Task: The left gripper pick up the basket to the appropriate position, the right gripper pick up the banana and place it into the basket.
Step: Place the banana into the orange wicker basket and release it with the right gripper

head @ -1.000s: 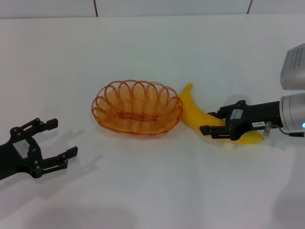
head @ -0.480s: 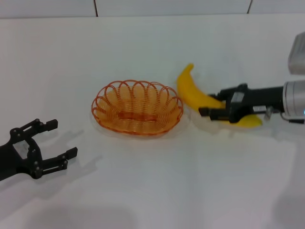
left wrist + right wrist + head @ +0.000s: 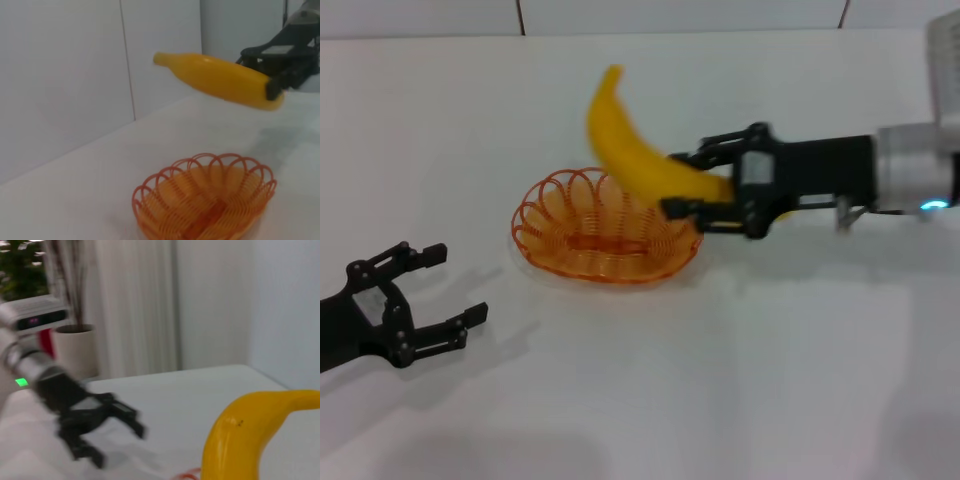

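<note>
Head view showed the right pincer [image 3: 698, 184] pinching the banana [image 3: 635, 150] near its thicker end and holding it in the air above the right part of the basket [image 3: 607, 226], the free tip pointing up and toward the far left. The left wrist view confirmed this: the banana [image 3: 220, 79] hung well clear of the basket [image 3: 205, 200], which sat flat on the white bench [image 3: 640, 380]. The left pincer [image 3: 415, 300] rested low at the near left, its 2 fingers spread and holding nothing, well apart from the basket; in the right wrist view it [image 3: 95, 427] appeared beyond the banana [image 3: 250, 432], equally unoccupied.

Judging by this, the step in hand was carrying the banana over to the basket, with the basket seemingly already where it should be. The next move would call for bringing the fruit farther left over the middle, lowering and levelling it so its length fits inside the scalloped rim, then letting go.

No label or writing could be read on either arm.
</note>
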